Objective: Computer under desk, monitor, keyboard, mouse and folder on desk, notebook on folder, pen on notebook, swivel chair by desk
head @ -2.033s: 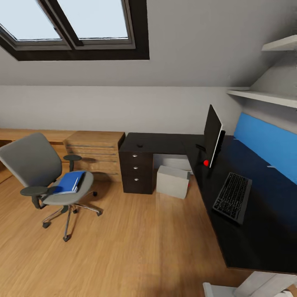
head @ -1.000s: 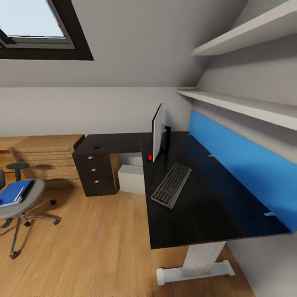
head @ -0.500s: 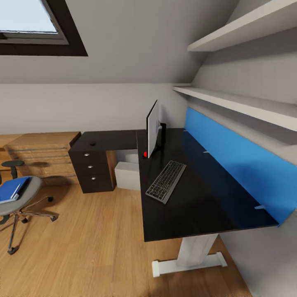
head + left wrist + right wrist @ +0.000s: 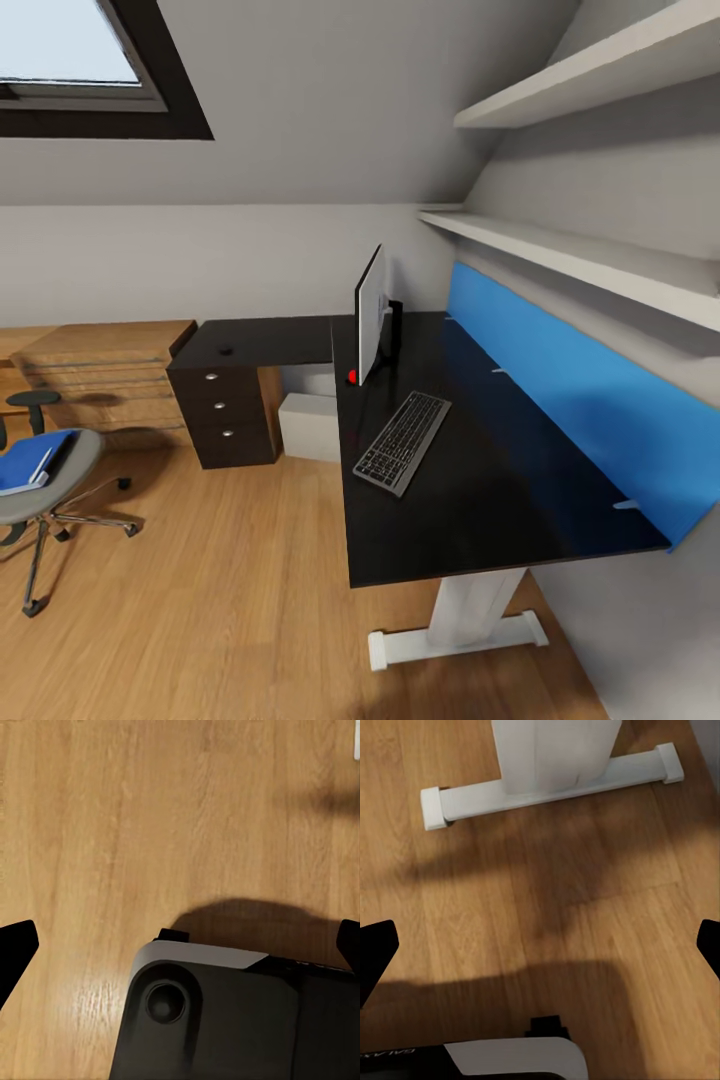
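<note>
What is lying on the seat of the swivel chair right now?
The blue folder lies on the swivel chair seat, with white page edges along its side. Whether a notebook or pen sits with it cannot be told.

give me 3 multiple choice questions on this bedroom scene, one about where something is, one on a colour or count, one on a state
1. Where is the folder?
A. on the swivel chair seat
B. on the desk beside the keyboard
C. on the floor

2. How many round silver knobs show on the desk's drawer unit?
A. one
B. three
C. five

3. How do the left gripper's fingers stand in its wrist view?
A. shut on the pen
B. shut on nothing
C. wide apart, holding nothing

Key:
1 A: the blue folder lies on the swivel chair, apart from the desk.
2 B: three knobs sit one above another on the drawer fronts.
3 C: the left gripper shows its fingertips at opposite edges of the picture, with bare wooden floor between.
</note>
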Available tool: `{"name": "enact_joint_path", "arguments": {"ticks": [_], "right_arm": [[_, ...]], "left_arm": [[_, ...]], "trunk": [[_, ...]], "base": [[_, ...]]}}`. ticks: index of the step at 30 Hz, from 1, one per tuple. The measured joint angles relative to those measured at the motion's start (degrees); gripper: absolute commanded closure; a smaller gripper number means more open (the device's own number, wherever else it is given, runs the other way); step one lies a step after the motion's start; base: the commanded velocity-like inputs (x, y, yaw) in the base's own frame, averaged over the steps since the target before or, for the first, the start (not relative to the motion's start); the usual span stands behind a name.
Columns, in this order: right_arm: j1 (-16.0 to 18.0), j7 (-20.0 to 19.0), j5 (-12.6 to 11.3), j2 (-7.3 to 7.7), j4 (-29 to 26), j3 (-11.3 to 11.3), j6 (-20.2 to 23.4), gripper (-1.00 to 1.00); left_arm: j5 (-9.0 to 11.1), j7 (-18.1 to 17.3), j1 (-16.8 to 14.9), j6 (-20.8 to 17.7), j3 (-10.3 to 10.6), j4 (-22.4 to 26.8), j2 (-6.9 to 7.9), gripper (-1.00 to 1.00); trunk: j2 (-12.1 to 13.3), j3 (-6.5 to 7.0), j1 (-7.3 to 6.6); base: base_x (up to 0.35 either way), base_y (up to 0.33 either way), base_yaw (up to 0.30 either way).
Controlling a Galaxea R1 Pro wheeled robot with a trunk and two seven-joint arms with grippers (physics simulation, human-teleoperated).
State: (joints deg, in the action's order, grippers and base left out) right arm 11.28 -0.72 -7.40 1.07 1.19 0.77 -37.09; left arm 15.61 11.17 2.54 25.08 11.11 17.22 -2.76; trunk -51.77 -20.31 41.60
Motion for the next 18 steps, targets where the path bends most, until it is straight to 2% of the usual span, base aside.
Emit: {"name": "enact_joint_path", "arguments": {"ticks": [18], "right_arm": [[0.00, 0.00, -0.01, -0.01, -0.01, 0.02, 0.08, -1.00]], "left_arm": [[0.04, 0.08, 0.00, -0.06, 0.01, 0.00, 0.00, -1.00]], "trunk": [[7.23, 3.24, -3.96]], "base": [[0.000, 0.000, 0.000]]}}
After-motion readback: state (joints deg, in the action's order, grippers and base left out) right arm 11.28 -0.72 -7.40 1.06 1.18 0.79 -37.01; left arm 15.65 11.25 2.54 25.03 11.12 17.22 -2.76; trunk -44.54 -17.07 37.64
